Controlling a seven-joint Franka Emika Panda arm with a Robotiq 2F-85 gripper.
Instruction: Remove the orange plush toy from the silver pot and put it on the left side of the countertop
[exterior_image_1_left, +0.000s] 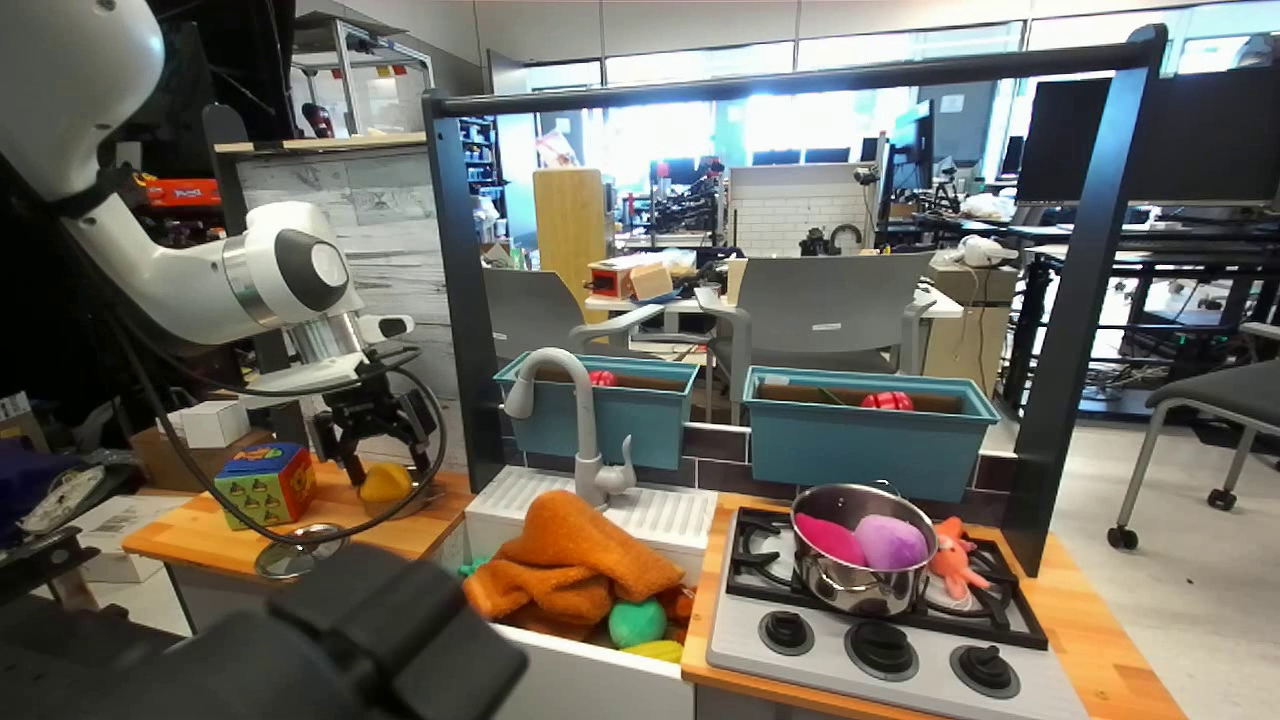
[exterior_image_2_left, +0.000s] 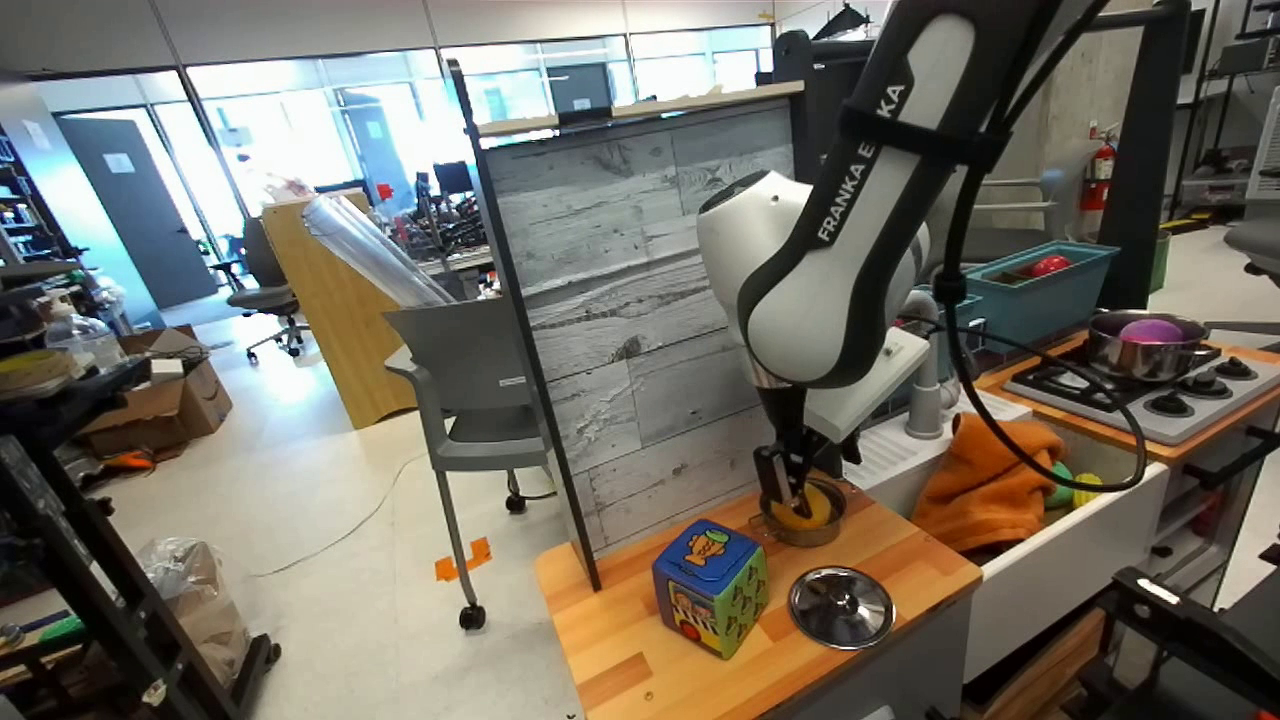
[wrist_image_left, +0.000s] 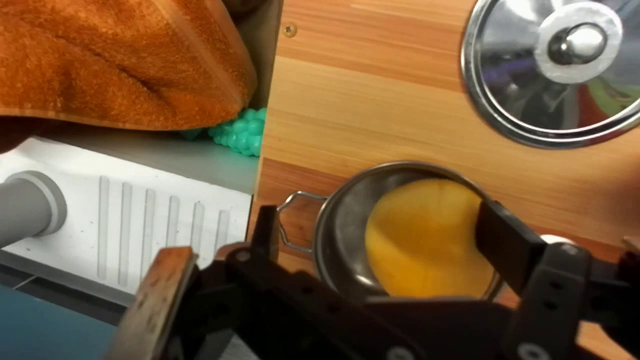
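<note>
The orange plush toy, yellow-orange and rounded (wrist_image_left: 425, 235), sits in the small silver pot (wrist_image_left: 345, 200) on the wooden countertop (wrist_image_left: 370, 120). In both exterior views the toy (exterior_image_1_left: 385, 484) (exterior_image_2_left: 808, 512) shows in the pot (exterior_image_2_left: 818, 538), at the back of the counter by the sink. My gripper (wrist_image_left: 385, 232) is open and pointed down over the pot. In the wrist view one finger is by the pot's wire handle, apart from the toy. The opposite finger overlaps the toy's edge; contact is unclear. The gripper's body hides the near part of pot and toy.
A silver lid (wrist_image_left: 545, 95) and a colourful cube (exterior_image_2_left: 710, 590) lie on the same countertop. A grey wood-pattern panel (exterior_image_2_left: 650, 330) stands behind. The sink holds an orange towel (exterior_image_1_left: 580, 560). A faucet (exterior_image_1_left: 590, 440) rises behind it. A larger pot (exterior_image_1_left: 860, 590) with plush toys stands on the stove.
</note>
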